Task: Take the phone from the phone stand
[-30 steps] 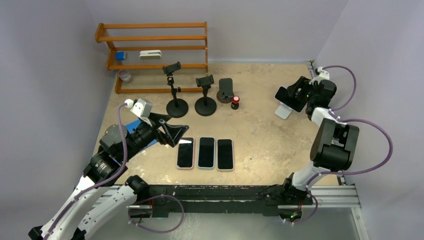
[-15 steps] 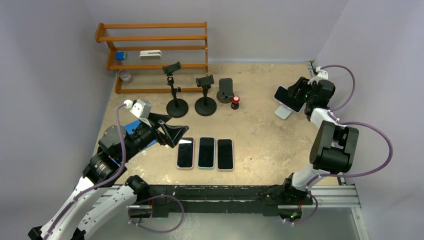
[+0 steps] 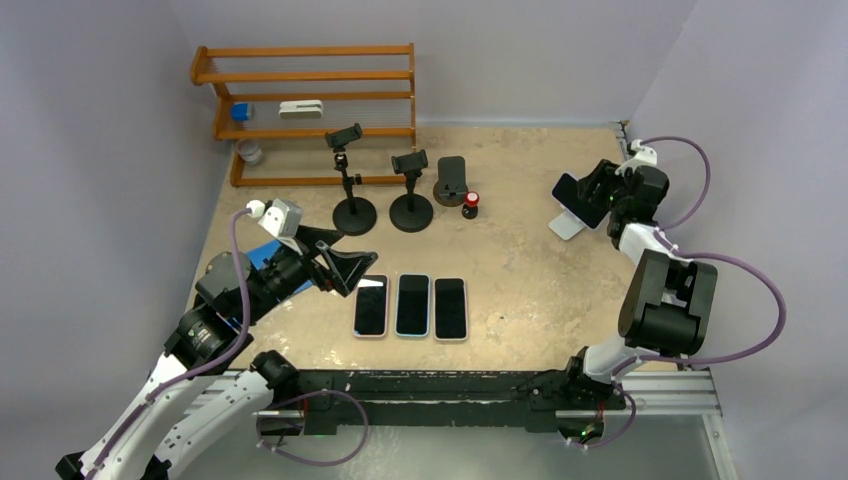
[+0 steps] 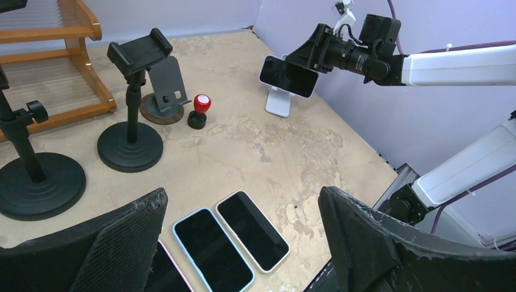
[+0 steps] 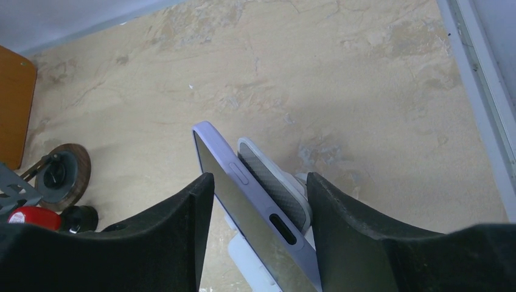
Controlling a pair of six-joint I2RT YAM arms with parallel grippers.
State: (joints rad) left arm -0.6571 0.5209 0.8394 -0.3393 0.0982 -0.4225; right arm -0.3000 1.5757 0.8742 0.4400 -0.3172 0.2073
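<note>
Phone on stand, not yet off. We see the lavender-cased, dark-screened phone [image 5: 243,182] leaning tilted on the white plastic phone stand [image 3: 566,224] at the far right of the beige stone-look table [image 3: 520,270]. Its back sits against the stand's grey woven-pattern pad [image 5: 271,176].

We log the right gripper [image 5: 260,182], a black two-finger claw, as straddling phone and pad together. One finger lies on the screen side, the other just beside the pad. We cannot tell whether the claw is pinching the phone or only bracketing it.

We log the left gripper [image 4: 242,198], the same black claw, as spread wide with nothing between its fingers. It hovers over the near left of the table, just beside a row of three flat dark-screened handsets [image 3: 412,304], well apart from the phone.

Further back we mark two black round-base clamp holders [image 3: 411,212], a dark grey upright rest on a round wooden base [image 3: 452,180], a small red-capped black stamp [image 3: 471,203] just beside it, and an orange wooden slatted rack [image 3: 305,80] along the far left.
</note>
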